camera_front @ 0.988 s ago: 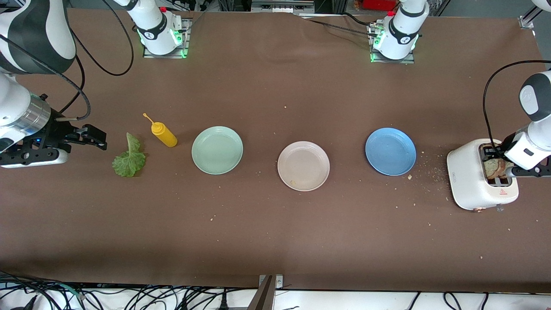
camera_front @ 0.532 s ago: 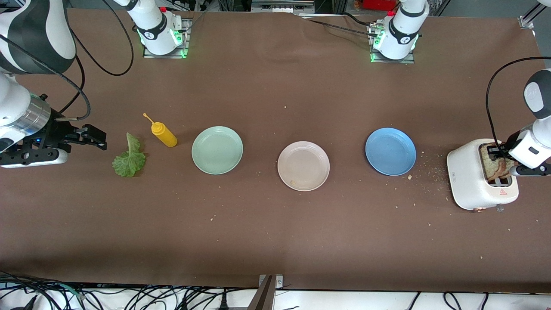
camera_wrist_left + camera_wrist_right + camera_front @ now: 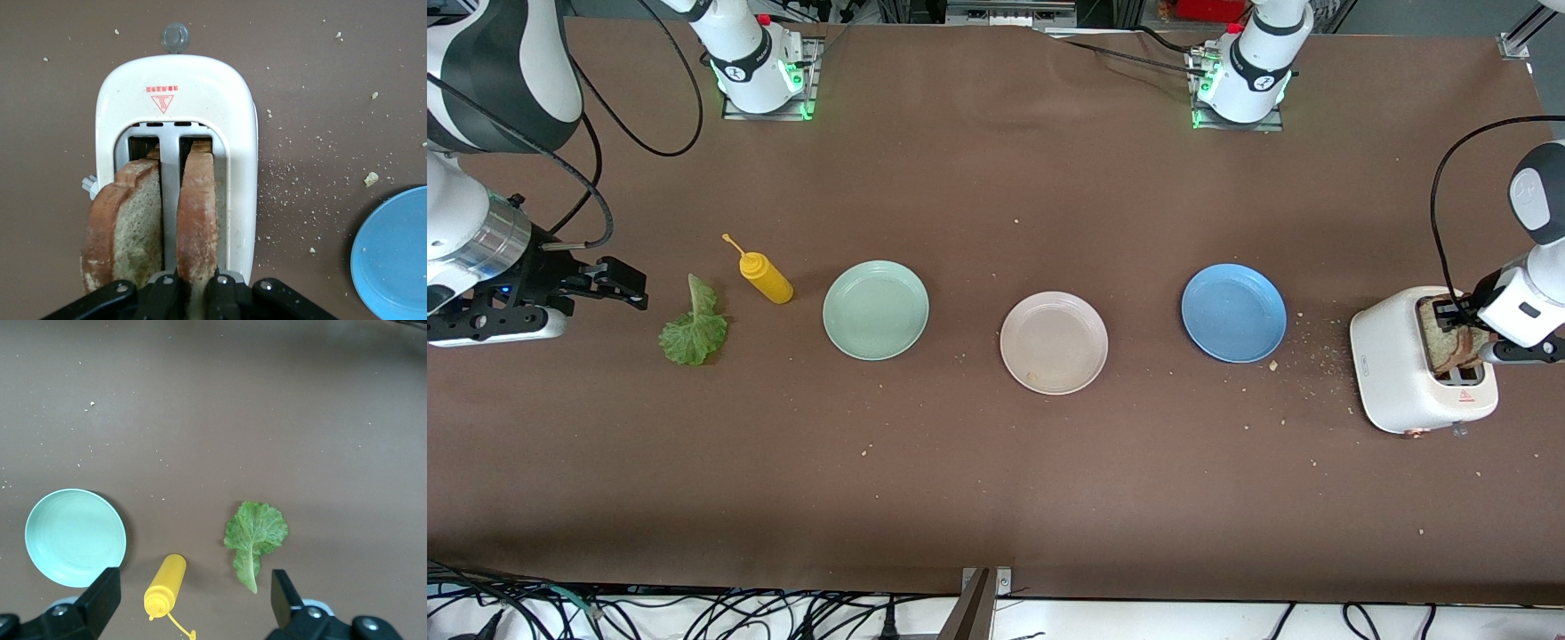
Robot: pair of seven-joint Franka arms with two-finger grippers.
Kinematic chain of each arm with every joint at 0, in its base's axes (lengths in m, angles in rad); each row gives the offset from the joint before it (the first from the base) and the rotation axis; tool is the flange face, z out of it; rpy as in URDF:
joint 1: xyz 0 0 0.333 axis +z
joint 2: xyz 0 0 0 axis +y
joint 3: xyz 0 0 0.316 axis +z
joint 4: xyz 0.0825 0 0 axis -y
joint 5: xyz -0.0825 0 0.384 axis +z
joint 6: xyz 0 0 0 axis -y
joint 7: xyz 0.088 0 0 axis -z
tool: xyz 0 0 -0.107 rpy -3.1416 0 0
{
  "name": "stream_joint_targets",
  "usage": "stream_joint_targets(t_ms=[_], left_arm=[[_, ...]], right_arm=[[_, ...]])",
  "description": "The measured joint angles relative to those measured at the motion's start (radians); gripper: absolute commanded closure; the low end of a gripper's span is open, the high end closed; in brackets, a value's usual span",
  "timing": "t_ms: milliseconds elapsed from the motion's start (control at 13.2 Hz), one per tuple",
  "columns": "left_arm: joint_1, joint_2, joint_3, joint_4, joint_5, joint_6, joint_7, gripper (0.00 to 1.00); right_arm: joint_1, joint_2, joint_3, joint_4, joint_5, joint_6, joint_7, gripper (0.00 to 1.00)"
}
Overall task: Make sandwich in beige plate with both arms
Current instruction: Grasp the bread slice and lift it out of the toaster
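Observation:
Two brown bread slices stand in the white toaster (image 3: 1396, 364) at the left arm's end of the table. My left gripper (image 3: 1476, 342) is over the toaster, shut on one slice (image 3: 197, 213), which sticks partly out of its slot. The other slice (image 3: 127, 227) stands in the neighbouring slot. The lettuce leaf (image 3: 692, 331) lies flat on the table toward the right arm's end, also in the right wrist view (image 3: 255, 533). My right gripper (image 3: 624, 286) hangs open and empty beside the leaf. The beige plate (image 3: 1054, 342) sits mid-table, holding only a crumb.
A yellow squeeze bottle (image 3: 767, 277) lies between the lettuce and a mint-green plate (image 3: 876, 309). A blue plate (image 3: 1233, 312) sits between the beige plate and the toaster. Crumbs are scattered around the toaster.
My left gripper has closed on the bread slice, which still stands in the toaster slot. The right arm has not moved.

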Motion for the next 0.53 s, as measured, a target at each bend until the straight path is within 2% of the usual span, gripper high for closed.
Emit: stream_joint_targets(t_ms=[228,532], left_arm=[[0.0,-0.019,-0.004,0.013,0.0,-0.027,0.0,1.0],[0.0,-0.054,-0.032,0.143,0.0,-0.246,0.0,1.0]], right_arm=[[-0.001,0.0,0.0,0.0,0.001,0.0,0.0,0.0],[-0.002,0.0,0.0,0.0,0.002,0.0,0.0,0.0]])
